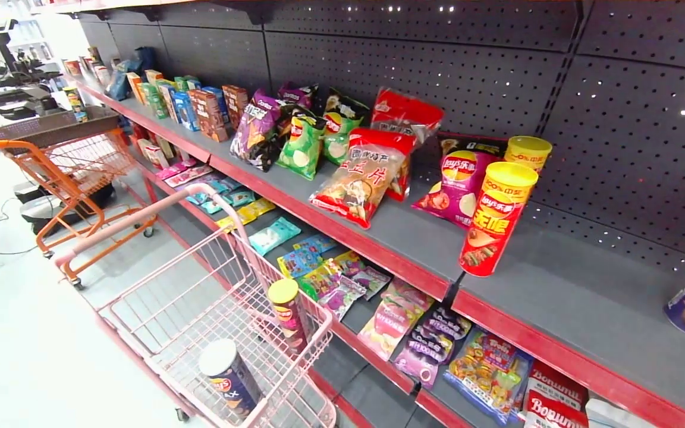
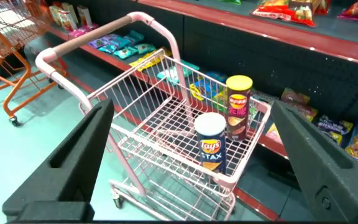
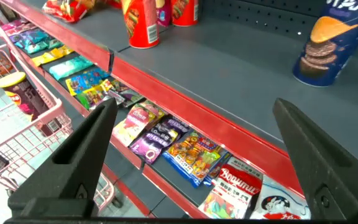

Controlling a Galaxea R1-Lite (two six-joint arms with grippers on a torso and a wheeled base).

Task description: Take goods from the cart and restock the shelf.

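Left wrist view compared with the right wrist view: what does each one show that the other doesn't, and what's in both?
Left wrist view, not the right: the orange cart and the curved handle of the pink cart. Right wrist view, not the left: the blue can standing on the upper shelf, and the red cans farther along it. Both: the pink cart with the yellow-lidded can inside, and snack packets on the lower shelf.

head: shelf (image 1: 556, 285) + cart (image 1: 134, 224) | L-wrist: over cart (image 2: 61, 53) | R-wrist: over shelf (image 3: 229, 74)
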